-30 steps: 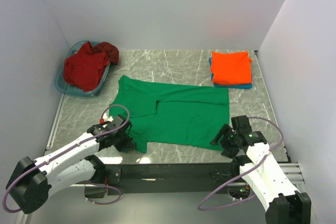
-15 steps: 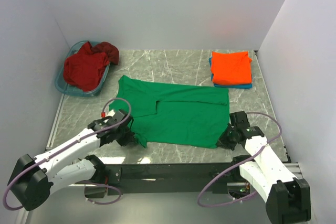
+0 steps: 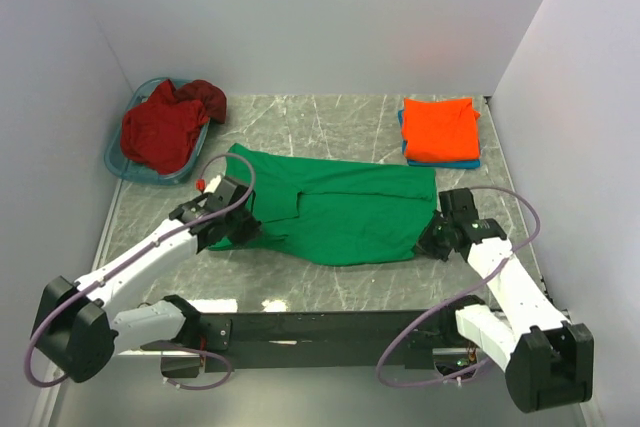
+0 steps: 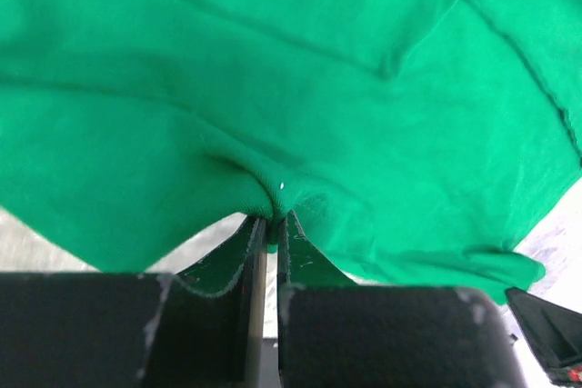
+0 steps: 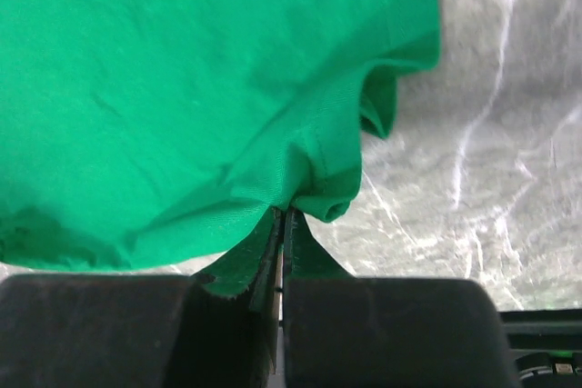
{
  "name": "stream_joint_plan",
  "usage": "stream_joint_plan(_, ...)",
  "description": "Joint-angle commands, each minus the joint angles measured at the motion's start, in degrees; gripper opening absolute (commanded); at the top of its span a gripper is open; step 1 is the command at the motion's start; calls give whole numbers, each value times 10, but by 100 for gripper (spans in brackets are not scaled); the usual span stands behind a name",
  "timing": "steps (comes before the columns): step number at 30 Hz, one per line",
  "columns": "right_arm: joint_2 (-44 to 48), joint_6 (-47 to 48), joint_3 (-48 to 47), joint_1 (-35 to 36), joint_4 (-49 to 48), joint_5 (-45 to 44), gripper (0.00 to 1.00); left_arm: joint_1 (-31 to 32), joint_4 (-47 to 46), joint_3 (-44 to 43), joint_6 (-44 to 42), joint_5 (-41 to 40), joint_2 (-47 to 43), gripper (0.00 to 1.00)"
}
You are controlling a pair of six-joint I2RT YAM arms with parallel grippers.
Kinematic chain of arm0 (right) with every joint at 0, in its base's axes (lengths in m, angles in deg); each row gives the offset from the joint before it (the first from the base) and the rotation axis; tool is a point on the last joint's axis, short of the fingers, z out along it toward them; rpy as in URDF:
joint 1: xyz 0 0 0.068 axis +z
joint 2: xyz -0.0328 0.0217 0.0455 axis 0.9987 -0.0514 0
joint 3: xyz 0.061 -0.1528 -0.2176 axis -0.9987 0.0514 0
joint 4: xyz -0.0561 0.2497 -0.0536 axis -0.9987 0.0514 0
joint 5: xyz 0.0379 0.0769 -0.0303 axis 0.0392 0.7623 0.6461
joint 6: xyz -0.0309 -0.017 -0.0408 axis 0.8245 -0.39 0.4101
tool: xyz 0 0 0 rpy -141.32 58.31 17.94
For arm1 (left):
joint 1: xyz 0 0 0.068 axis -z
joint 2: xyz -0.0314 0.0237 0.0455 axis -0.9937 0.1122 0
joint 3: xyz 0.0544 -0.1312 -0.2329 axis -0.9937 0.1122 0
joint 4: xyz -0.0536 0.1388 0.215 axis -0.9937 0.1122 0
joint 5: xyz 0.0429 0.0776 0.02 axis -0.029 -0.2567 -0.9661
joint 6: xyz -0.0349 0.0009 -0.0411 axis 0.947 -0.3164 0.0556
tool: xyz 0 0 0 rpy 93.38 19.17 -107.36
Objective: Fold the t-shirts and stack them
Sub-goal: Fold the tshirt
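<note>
A green t-shirt (image 3: 340, 209) lies spread across the middle of the marble table, its near edge lifted and drawn back over itself. My left gripper (image 3: 243, 231) is shut on the shirt's near-left corner; the left wrist view shows green cloth (image 4: 273, 134) pinched at my left gripper (image 4: 270, 220). My right gripper (image 3: 430, 243) is shut on the near-right corner, where the fabric (image 5: 209, 97) bunches at my right gripper (image 5: 284, 213). A folded orange t-shirt (image 3: 440, 128) rests on a folded blue one (image 3: 447, 162) at the back right.
A blue basket (image 3: 119, 162) at the back left holds crumpled red t-shirts (image 3: 165, 127). White walls close in the table on three sides. Bare marble (image 3: 320, 292) shows along the near edge, in front of the black base rail (image 3: 320, 329).
The right gripper moved onto the shirt's near-right corner and shut on it. Both arms then carried the shirt's near edge away from the bases, folding it back over the shirt.
</note>
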Motion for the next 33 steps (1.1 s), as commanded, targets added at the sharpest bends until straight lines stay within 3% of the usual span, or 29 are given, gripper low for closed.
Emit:
stream_joint_plan(1,-21,19,-47,2,-32,-22,0,-24,-46,-44,-61,-4,26,0)
stream_joint_plan(15,-128,52,-158,2,-53,-60,0,-110,-136,-125,-157,20,123,0)
stream_joint_plan(33,-275,74,-266,-3,-75,-78,0,-156,-183,-184,-207,56,245,2)
